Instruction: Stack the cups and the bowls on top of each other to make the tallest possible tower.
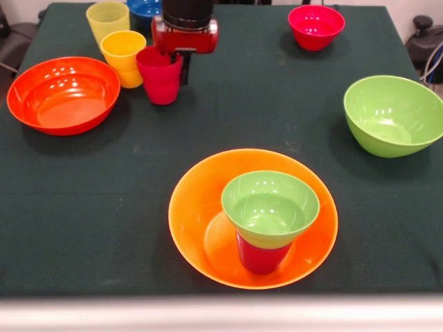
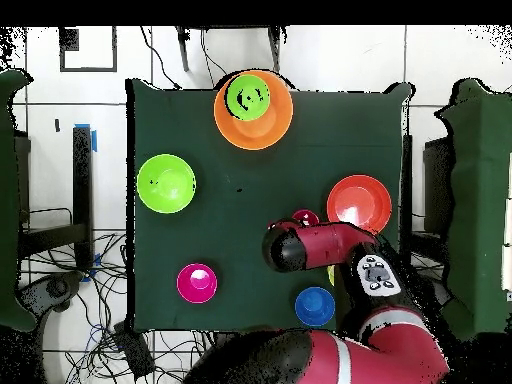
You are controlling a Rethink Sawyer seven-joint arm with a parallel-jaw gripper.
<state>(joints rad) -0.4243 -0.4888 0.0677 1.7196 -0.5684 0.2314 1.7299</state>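
My claw [image 1: 181, 69] is down at the red-pink cup [image 1: 160, 77], far side of the table [image 1: 228, 117]; it's pinching. Cup stands upright beside the yellow-orange cup [image 1: 123, 57], w/ the pale yellow cup [image 1: 106, 19] behind. The tower [image 1: 266, 220] sits near the front edge: big orange bowl [image 1: 190, 214] as wide base, a cup inside it, small green bowl [image 1: 270, 207] on top. I judge the red-pink cup goes onto the blue bowl next.
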